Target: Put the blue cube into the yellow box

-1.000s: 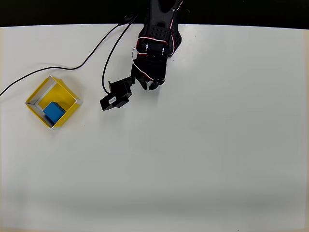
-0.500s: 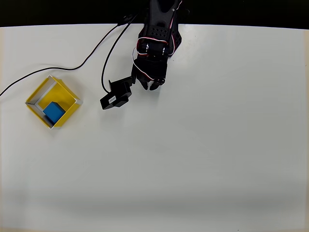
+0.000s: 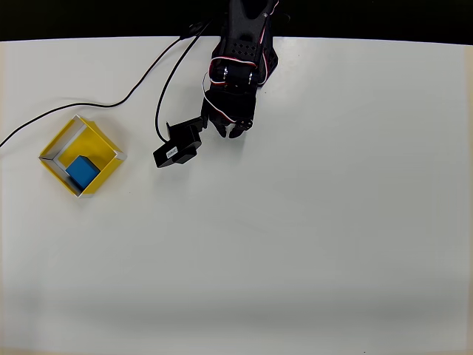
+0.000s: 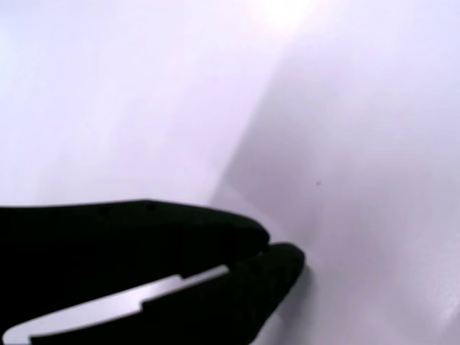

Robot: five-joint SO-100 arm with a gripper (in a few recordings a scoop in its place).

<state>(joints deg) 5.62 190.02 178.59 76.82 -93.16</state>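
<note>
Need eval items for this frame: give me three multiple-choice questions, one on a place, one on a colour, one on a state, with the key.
1. Where is the blue cube?
A. inside the yellow box
B. on the bare table beside the box
C. between the gripper's fingers

2. What colour is the cable running across the white table?
A. red
B. black
C. yellow

3. How is the gripper?
A. shut on the cube
B. wide open over the box
C. shut, holding nothing

Key: 1 A, the overhead view shows the cube on the box's floor, in its lower corner. 2 B, it is a thin black line from the picture's left edge to the arm. 3 C, the wrist view shows the fingers closed together over bare table.
</note>
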